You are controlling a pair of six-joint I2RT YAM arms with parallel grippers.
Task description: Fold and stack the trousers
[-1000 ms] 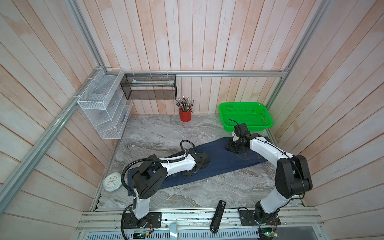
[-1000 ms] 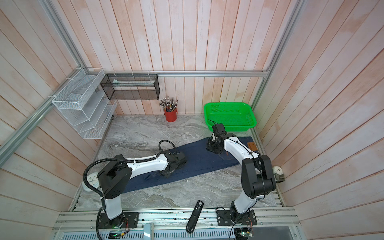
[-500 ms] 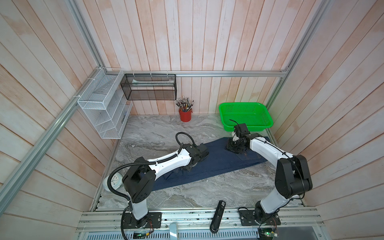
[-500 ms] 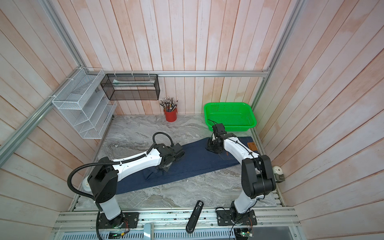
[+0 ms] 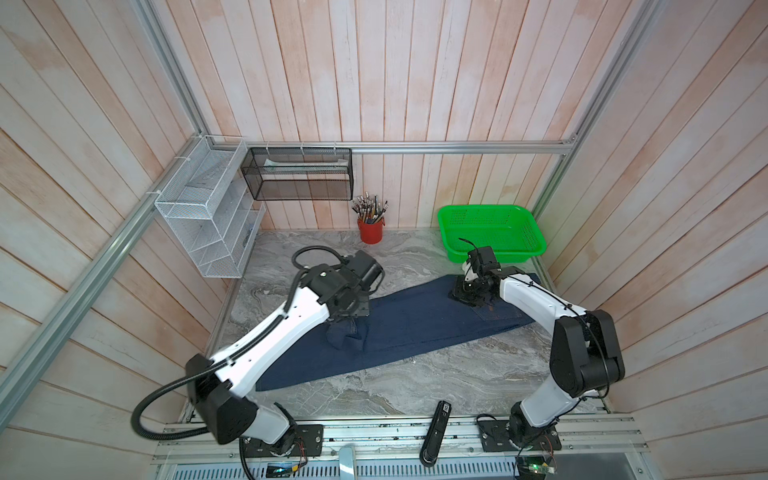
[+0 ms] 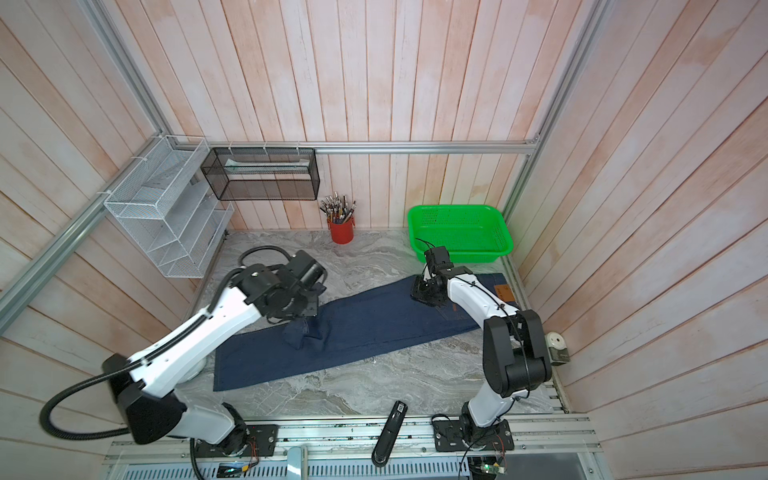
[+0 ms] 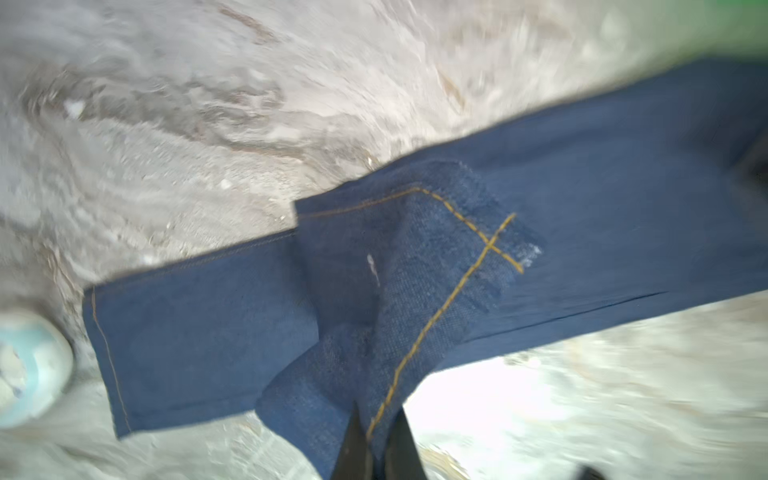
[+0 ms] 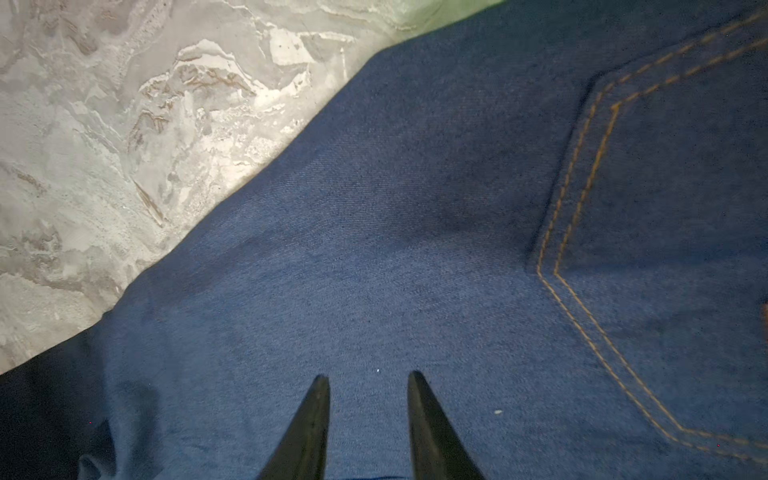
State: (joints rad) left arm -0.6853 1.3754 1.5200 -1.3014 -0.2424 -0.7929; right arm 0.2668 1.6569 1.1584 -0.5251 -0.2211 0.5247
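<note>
The trousers [image 5: 419,328] [image 6: 374,328], dark blue denim, lie in a long diagonal strip on the marble table in both top views. My left gripper [image 5: 352,321] [image 6: 305,322] hangs over the middle of the strip. It is shut on a lifted flap of a trouser leg. The left wrist view shows the left gripper [image 7: 376,409] pinching that tan-stitched flap, with the trousers [image 7: 623,199] flat below it. My right gripper [image 5: 471,296] [image 6: 426,296] stands open, tips just above the denim near the waist end. In the right wrist view the right gripper [image 8: 368,376] sits beside a stitched back pocket [image 8: 665,249].
A green basket [image 5: 494,257] stands at the back right, close behind the right gripper. A red cup of pens [image 5: 370,232] is at the back middle. A white wire rack [image 5: 208,216] and a black mesh shelf [image 5: 299,176] hang on the walls. A black handheld device [image 5: 434,432] lies on the front rail.
The left gripper has shut on the trouser leg and risen, pulling a flap of denim off the table. The right arm has not moved.
</note>
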